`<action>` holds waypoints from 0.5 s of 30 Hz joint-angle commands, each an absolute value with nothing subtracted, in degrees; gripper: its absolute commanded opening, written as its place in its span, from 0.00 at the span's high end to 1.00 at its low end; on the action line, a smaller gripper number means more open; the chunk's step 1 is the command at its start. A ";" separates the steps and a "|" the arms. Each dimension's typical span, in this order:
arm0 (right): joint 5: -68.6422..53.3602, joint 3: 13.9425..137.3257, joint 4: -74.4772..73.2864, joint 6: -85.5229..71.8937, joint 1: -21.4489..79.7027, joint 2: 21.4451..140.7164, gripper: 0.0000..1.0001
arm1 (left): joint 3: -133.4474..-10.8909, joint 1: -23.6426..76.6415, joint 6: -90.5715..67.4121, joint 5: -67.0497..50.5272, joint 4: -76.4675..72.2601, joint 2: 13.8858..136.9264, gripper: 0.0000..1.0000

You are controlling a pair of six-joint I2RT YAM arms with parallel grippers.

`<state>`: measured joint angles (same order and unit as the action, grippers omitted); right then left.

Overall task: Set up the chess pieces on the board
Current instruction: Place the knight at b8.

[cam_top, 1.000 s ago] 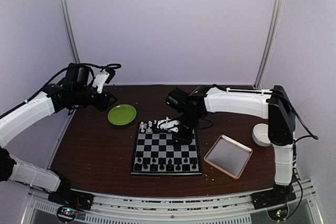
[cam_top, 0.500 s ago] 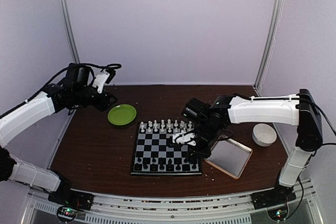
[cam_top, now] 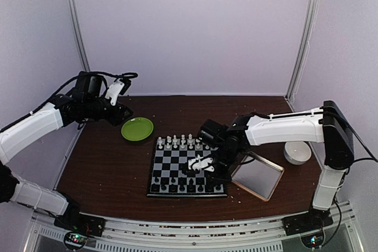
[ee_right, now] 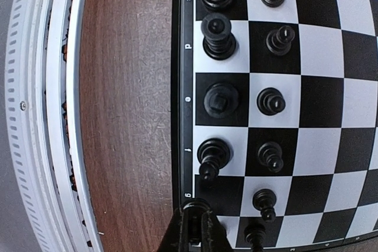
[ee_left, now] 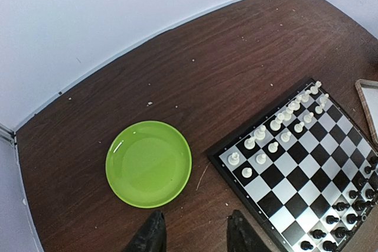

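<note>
Chess pieces [ee_right: 220, 35]: glossy, turned, ranked along the flat checkered board [cam_top: 177, 169]'s edges. Stretched over it, right gripper [ee_right: 192, 225] pinched shut on a chess piece; left gripper [ee_left: 195, 237] raised, spread.

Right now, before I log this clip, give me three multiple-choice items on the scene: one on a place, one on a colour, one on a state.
1. Where does the green plate lie relative to the board?
A. on it
B. off it, by its far-left corner
C. off it, by its near-right corner

2. What colour are the chess pieces on the board's two far rows?
A. black
B. white
C. mixed

3. How is the left pincer?
A. open, nothing between its fingers
B. shut on a white piece
C. shut on the plate's rim

Answers:
1 B: the top view shows the plate beyond that corner, clear of the squares.
2 B: the left wrist view shows only white figures there; the black ones stand on the near rows.
3 A: its fingers stand apart, with only the table between them.
</note>
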<state>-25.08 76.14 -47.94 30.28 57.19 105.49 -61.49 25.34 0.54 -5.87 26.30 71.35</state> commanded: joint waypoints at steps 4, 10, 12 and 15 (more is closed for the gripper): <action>-23.27 77.26 -45.97 30.16 57.76 107.22 0.94 | -61.28 25.39 0.69 -6.58 23.36 71.67 0.64; -22.52 77.21 -45.48 30.45 57.73 108.51 0.92 | -61.44 25.32 0.88 -6.75 23.53 72.06 0.64; -22.29 77.05 -45.56 30.49 57.73 108.55 0.88 | -61.43 25.37 0.88 -6.79 23.55 72.07 0.64; -21.97 76.68 -45.70 30.80 57.71 108.21 0.86 | -61.44 25.33 0.88 -6.94 23.55 72.15 0.64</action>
